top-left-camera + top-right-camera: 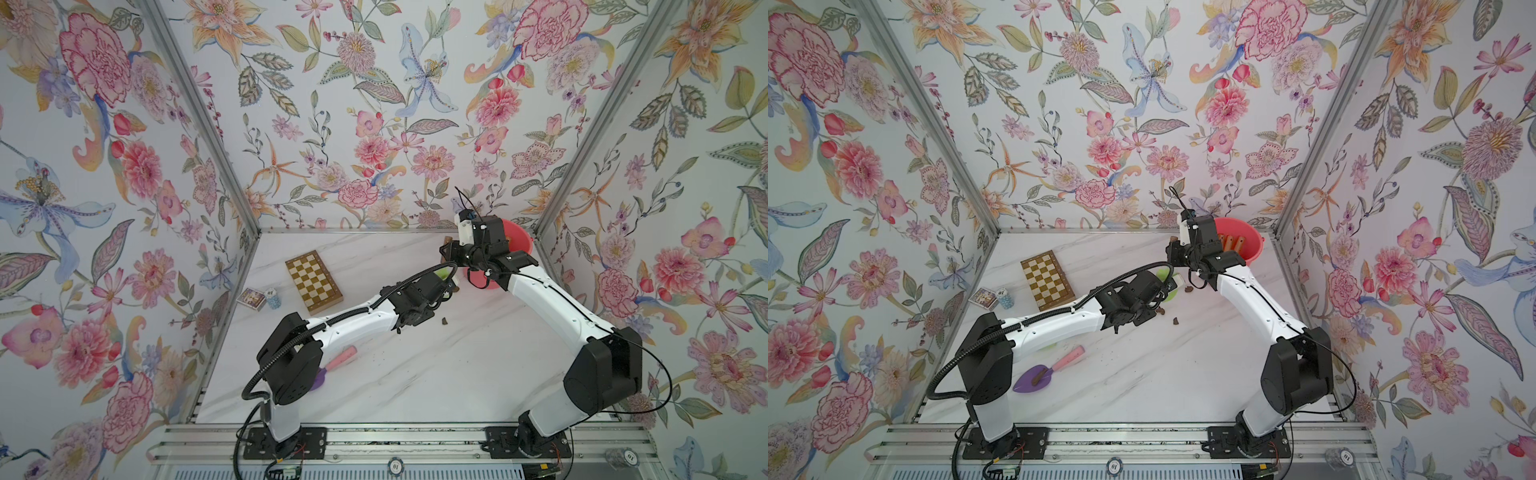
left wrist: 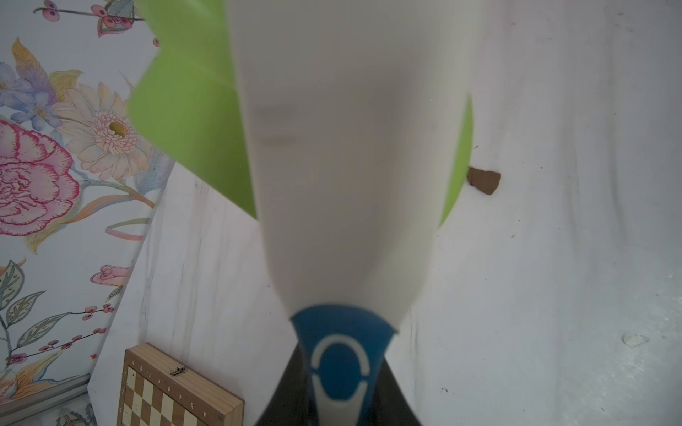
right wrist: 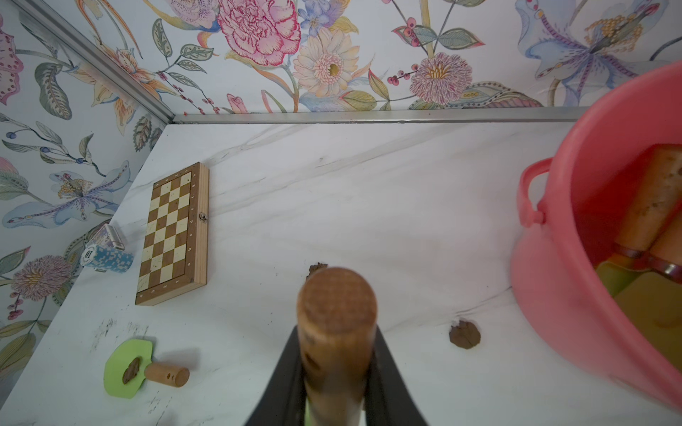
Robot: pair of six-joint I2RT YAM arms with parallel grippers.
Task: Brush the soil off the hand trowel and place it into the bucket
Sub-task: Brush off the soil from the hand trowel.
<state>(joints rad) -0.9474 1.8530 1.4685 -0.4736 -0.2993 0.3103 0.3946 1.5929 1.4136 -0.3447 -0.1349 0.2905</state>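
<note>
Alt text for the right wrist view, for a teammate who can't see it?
The right pincer is shut on a wooden handle, beside the pink bucket, which holds wooden-handled tools. On the table lie soil lumps, a green trowel with soil on its blade, and a chessboard.

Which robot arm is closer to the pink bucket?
Right. The right tool, gripping the green trowel by its wooden handle, hangs just beside the bucket. The left tool, holding a white brush, is farther out over the table.
</note>
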